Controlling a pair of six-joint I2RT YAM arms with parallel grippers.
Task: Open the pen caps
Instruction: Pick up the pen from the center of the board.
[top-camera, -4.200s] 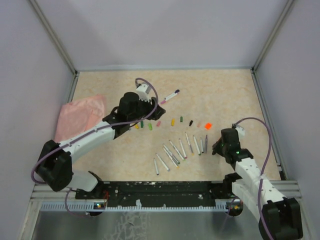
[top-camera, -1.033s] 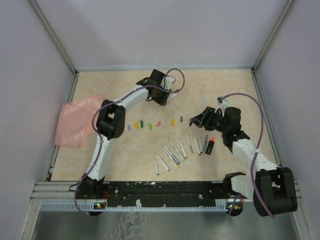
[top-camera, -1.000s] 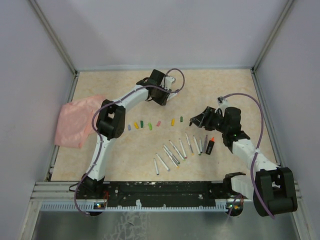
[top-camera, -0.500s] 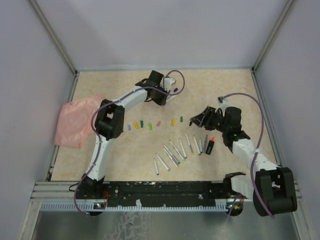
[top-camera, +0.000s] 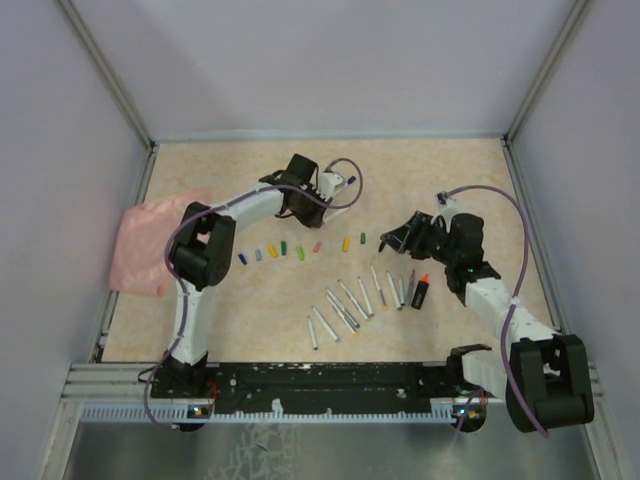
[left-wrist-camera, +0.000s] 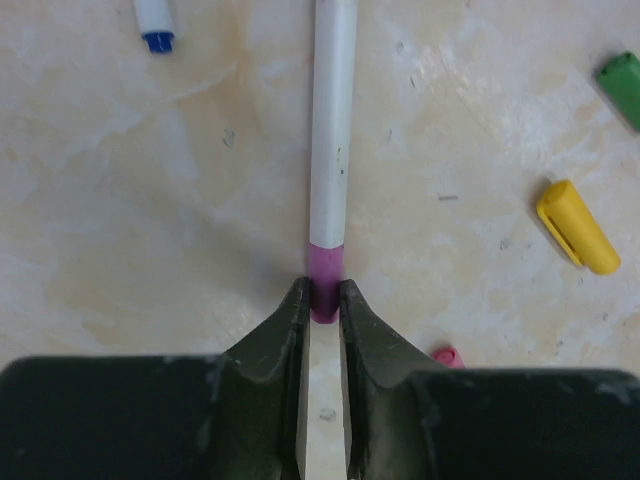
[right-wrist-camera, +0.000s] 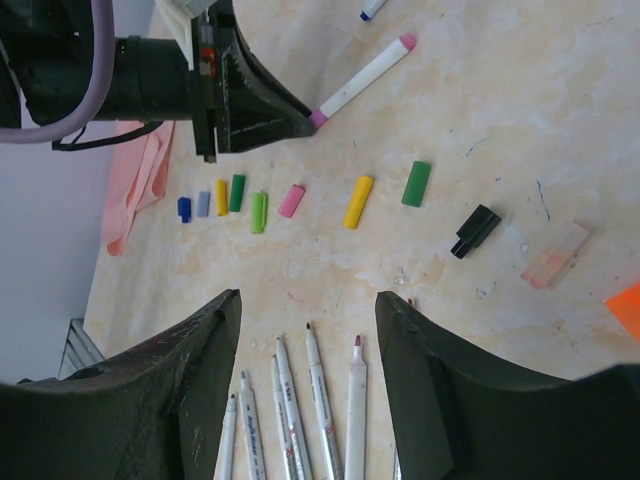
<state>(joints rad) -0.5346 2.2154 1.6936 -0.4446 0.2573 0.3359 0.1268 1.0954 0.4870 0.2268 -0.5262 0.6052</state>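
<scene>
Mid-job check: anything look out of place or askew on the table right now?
Nothing spilled or broken. One blue-tipped pen lies at the far side, apart from the fanned uncapped pens. The black cap and a clear cap lie crooked at the end of the cap row.

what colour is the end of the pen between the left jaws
The pen end is magenta-pink, clearest in the left wrist view.

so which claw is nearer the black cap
Right. The right claw hangs open high over the black cap's area; the left claw is farther off, shut on the pink-ended pen.
</scene>
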